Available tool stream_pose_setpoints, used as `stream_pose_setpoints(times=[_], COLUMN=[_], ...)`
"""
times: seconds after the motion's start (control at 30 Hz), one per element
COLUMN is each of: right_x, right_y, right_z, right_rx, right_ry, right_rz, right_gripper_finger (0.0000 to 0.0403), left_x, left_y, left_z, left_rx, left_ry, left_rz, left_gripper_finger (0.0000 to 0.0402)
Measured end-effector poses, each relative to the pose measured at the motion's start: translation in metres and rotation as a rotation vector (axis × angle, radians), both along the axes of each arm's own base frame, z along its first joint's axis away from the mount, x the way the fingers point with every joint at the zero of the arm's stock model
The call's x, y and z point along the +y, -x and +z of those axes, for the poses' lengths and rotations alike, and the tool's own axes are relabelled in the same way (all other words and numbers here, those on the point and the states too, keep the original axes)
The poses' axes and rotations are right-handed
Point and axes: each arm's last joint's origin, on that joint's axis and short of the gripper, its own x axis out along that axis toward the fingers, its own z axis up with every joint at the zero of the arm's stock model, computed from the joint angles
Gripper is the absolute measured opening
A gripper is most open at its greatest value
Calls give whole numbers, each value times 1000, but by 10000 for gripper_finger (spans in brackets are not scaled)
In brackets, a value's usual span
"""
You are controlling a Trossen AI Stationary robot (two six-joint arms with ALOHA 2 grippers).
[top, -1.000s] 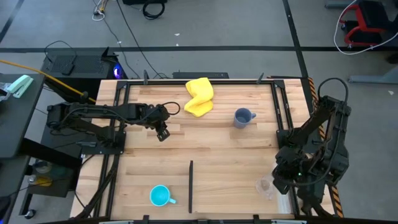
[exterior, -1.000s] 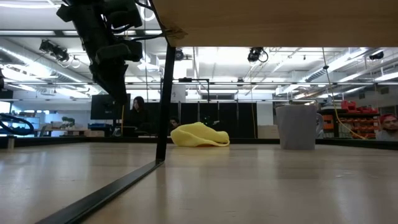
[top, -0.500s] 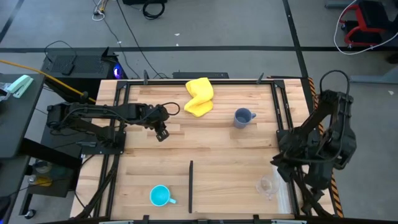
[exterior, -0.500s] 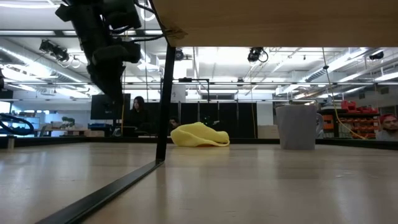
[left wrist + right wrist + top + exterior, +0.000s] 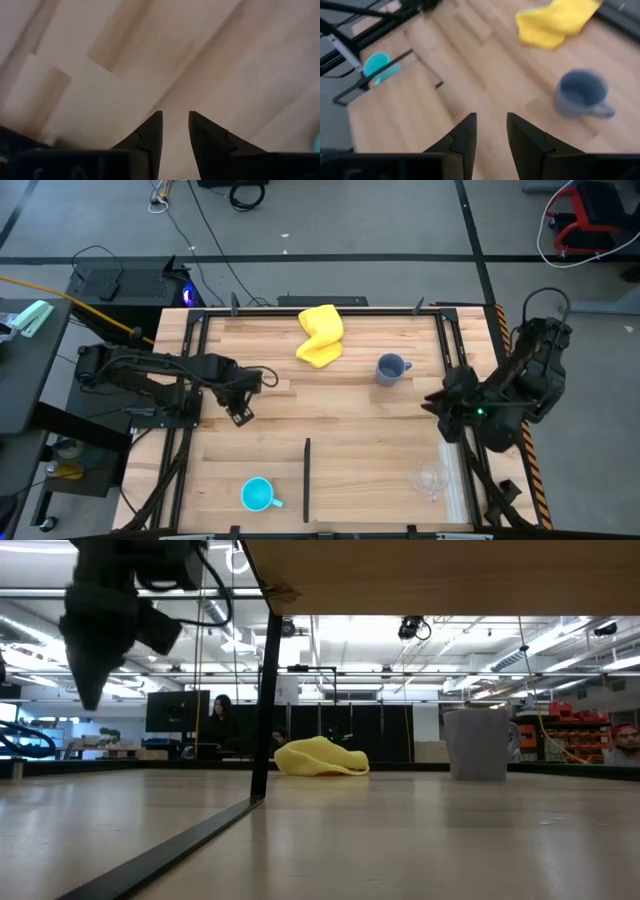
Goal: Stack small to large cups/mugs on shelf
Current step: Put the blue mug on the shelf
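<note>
The wooden table (image 5: 330, 430) fills the middle of the high view, framed by dark rails, with a thin dark divider (image 5: 306, 465) standing at lower centre. The left arm is seen reaching in from the left edge, and its gripper (image 5: 238, 412) hangs over bare boards left of centre; in its wrist view the two fingers (image 5: 150, 137) are shown a narrow gap apart with nothing between them. The right arm is folded at the right edge, and the right gripper (image 5: 436, 402) is found right of centre; its fingers (image 5: 465, 137) are likewise seen slightly parted and empty above the wood.

A crumpled yellow cloth (image 5: 320, 336) is seen at upper centre. The grey-blue mug (image 5: 390, 368) stands upright just right of centre, lower right of the cloth, well apart from both grippers. The cyan mug (image 5: 257, 495) is placed at lower left, left of the divider. The clear cup (image 5: 429, 478) is faintly seen at lower right, near the rail beneath the right arm
</note>
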Motion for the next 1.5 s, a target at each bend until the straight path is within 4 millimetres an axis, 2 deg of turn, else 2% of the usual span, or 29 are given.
stream_pose_setpoints(times=[0.2,0.33,0.53,0.67,0.8,0.9,1.17,1.5], right_x=[-16,-24,-34,-38,-41,-41,-41,-41], right_y=[-8,-10,-5,1,5,7,7,7], right_z=[3,-3,-21,-33,-43,-46,-46,-46], right_rx=[-14,9,67,95,125,140,148,157], right_ry=[89,117,95,66,28,17,26,42], right_rz=[-38,-71,-111,-134,-155,-155,-137,-117], right_gripper_finger=[110,107,107,108,108,108,108,108], left_x=[-36,-65,-111,-137,-159,-168,-180,-184], left_y=[-7,-5,10,14,9,5,-12,-17], left_z=[30,45,49,54,56,48,13,8], left_rx=[-89,-147,-201,-360,-493,-479,-286,-260], left_ry=[13,1,52,70,135,134,157,200], left_rz=[-52,-47,6,-6,-70,-62,-5,18], left_gripper_finger=[93,87,80,81,84,83,91,103])
